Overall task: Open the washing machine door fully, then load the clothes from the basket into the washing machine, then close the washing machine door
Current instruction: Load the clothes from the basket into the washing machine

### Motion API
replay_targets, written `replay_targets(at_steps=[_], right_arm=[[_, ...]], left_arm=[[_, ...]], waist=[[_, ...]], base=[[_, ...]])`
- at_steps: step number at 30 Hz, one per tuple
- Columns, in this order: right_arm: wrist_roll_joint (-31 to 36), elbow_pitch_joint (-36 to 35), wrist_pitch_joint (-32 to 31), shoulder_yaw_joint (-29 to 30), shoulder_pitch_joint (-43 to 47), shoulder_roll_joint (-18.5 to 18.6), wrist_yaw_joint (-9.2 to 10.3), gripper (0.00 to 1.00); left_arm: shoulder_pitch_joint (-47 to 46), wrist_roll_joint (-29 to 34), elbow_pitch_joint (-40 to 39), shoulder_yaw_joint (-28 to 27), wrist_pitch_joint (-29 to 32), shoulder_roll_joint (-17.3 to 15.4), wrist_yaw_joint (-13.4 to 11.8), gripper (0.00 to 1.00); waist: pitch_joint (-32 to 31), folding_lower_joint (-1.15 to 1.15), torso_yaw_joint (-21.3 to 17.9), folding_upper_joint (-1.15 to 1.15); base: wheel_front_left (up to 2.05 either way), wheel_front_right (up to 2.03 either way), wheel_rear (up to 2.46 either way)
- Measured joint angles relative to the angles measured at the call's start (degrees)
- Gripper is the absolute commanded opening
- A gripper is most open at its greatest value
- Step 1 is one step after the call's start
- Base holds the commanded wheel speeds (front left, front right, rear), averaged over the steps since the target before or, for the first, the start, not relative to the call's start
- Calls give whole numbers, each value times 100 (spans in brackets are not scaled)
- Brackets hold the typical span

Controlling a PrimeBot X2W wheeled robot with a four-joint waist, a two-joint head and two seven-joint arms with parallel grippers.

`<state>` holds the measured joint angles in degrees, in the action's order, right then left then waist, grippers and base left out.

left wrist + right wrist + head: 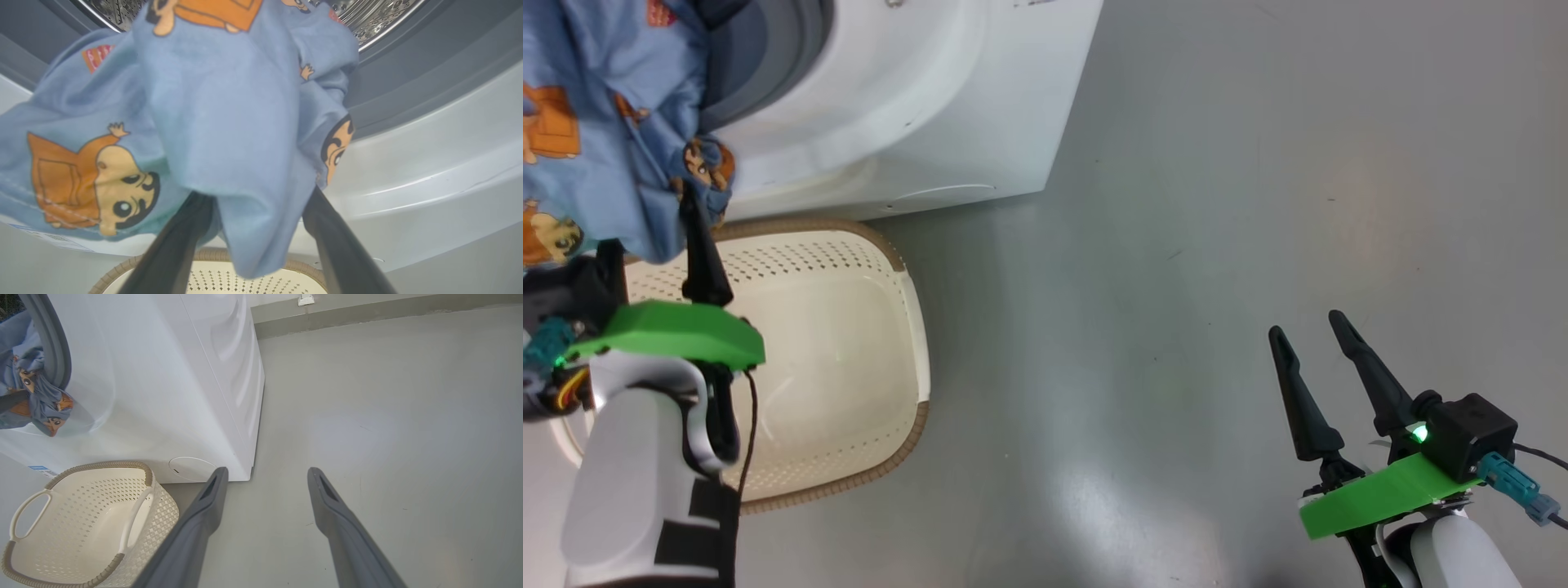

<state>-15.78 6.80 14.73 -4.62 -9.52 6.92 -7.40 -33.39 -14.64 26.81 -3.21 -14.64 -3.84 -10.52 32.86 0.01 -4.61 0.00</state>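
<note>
The light blue clothes (pixel 596 122) with cartoon faces hang out of the washing machine (pixel 931 98) mouth, over its grey gasket (pixel 408 81). My left gripper (pixel 654 220) is right under them and open. In the left wrist view its fingers stand wide apart, and a fold of the clothes (pixel 220 122) hangs loose between them, in front of the steel drum (pixel 367 16). The cream basket (pixel 918 318) sits on the floor below the mouth, with nothing inside. My right gripper (pixel 1304 322) is open over bare floor, far right of the machine. The washing machine door is out of view.
Grey floor spreads to the right of the washing machine (pixel 163 375). A baseboard (pixel 367 314) and a wall socket (pixel 305 299) mark the far wall. The basket (pixel 102 464) stands close against the machine's front, near a round cover (pixel 192 469).
</note>
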Motion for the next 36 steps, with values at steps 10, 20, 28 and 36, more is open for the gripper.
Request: replay_targets(at_steps=[10, 20, 28, 36], right_arm=[[0, -9, 0, -37, -22, 0, 0, 100], [0, -25, 0, -49, -23, -2, 0, 100], [10, -19, -1, -33, -23, -40, 0, 100], [10, 30, 0, -44, -25, -105, 0, 100]], left_arm=[[-478, 214, 465, -247, 0, 80, 29, 100], [-679, 396, 599, -517, 0, 96, 29, 55], [-669, 435, 586, -698, 2, 168, 115, 0], [-399, 426, 120, -738, 0, 221, 121, 0]], waist=[[106, 0, -135, 0], [205, 0, -230, 0], [174, 0, -161, 0], [51, -1, -16, 0]], base=[[0, 0, 0], [0, 0, 0], [0, 0, 0], [0, 0, 0]])
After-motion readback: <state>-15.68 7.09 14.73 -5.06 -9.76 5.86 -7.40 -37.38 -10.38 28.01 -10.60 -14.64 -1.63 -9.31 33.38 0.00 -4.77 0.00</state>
